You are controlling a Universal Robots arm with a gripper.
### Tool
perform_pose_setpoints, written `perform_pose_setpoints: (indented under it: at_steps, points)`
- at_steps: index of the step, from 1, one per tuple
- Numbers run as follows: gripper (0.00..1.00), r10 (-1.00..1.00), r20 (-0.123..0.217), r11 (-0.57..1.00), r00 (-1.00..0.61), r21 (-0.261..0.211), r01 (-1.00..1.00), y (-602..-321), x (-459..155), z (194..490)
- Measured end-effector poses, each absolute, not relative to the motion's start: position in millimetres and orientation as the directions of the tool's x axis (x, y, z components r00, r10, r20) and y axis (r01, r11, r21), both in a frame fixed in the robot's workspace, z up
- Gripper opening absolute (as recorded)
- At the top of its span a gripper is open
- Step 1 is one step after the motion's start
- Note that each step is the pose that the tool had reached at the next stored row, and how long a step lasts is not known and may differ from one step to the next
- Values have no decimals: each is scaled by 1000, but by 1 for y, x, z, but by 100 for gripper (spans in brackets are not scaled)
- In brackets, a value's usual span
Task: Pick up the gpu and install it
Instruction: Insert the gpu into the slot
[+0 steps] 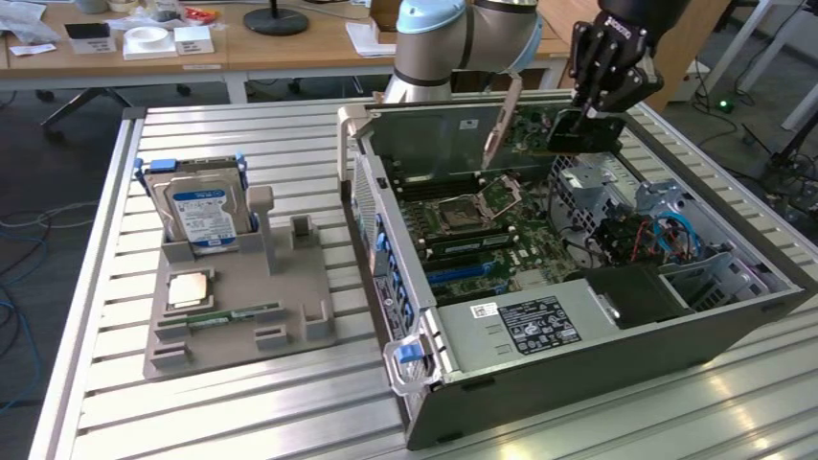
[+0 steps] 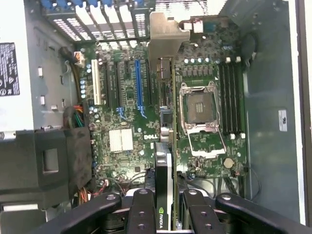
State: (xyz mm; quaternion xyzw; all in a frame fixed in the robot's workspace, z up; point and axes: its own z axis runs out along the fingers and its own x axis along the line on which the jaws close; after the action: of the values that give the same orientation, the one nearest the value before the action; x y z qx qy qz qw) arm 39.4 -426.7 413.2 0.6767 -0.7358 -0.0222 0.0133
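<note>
Exterior view first: the black gripper (image 1: 584,117) hangs over the open computer case (image 1: 576,369). It is clamped on the gpu (image 1: 576,136) and holds it by one end. The gpu is up in the air, over the far part of the motherboard (image 1: 476,235). It is not sitting in a slot. Its silver end bracket (image 1: 500,125) points away from the gripper, toward the exterior view's left.

From the wrist view, the gripper (image 2: 165,217) has its black fingers (image 2: 141,209) pressed on both sides of the gpu (image 2: 164,168). The card stands on its thin edge. It runs from the fingers out to the silver end bracket (image 2: 165,34) near the back wall of the case. Under it lies the green motherboard (image 2: 124,117). The long blue slot (image 2: 140,87) is on one side of the card, and the open CPU socket (image 2: 200,109) is on the other.

On the metal table (image 1: 256,134), at the exterior view's left, sits a grey holder (image 1: 301,321). A silver hard drive (image 1: 202,213) with a blue and white label stands up in it. A small green RAM stick (image 1: 237,314) lies flat near the front of the holder. Both are well apart from the case.
</note>
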Motion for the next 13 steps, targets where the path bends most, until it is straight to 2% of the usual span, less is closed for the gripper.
perform_pose_setpoints:
  at_steps: [13]
  points:
    - [27, -999, -12, 39, -40, 22, -999, -427, 32, 405]
